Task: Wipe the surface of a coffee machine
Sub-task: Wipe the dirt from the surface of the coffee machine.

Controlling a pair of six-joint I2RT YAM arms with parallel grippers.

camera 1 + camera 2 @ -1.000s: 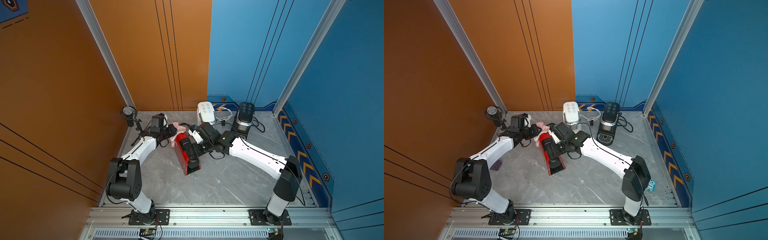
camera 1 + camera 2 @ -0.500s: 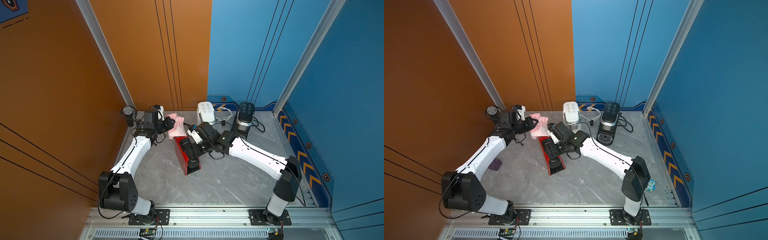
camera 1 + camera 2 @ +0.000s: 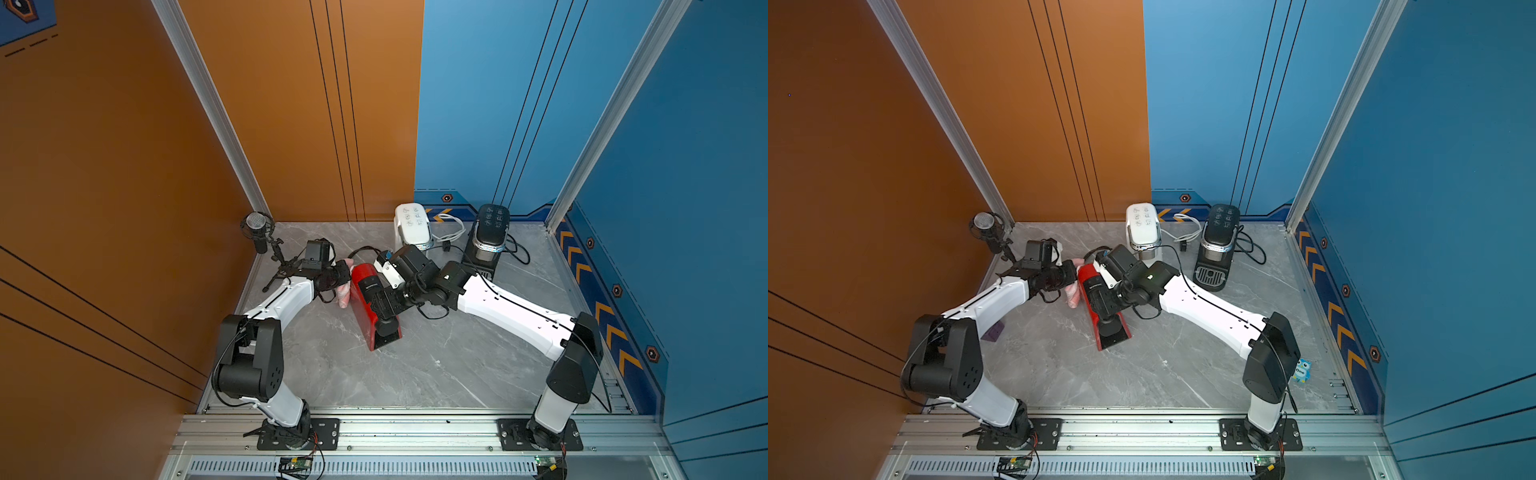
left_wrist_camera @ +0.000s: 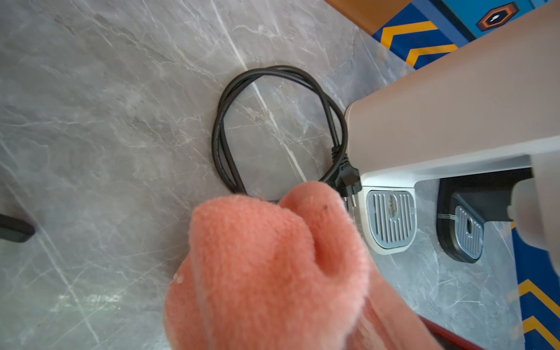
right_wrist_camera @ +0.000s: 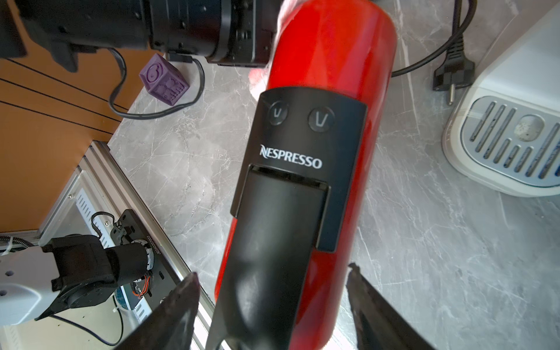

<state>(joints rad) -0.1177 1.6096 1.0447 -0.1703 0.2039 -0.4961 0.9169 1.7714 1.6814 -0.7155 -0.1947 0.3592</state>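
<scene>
The brand name NESPRESSO is printed in white capitals on the black front panel [image 5: 303, 136] of the red coffee machine [image 5: 330, 54]. Just above the name, two round buttons [image 5: 278, 113] are each marked with a cup sign. Behind the red coffee machine, six small icons are set in two columns on the top of the white coffee machine [image 3: 411, 219], and six more on the black coffee machine [image 3: 492, 217]; none can be made out. Well apart from the red coffee machine, by the blue side wall, the word "One" is read on a small blue figure [image 3: 1301, 370]. Yellow chevron signs [image 3: 607, 324] are painted along that wall's foot. Raised marks on the purple cube [image 5: 163, 80] beside the red coffee machine cannot be read.
</scene>
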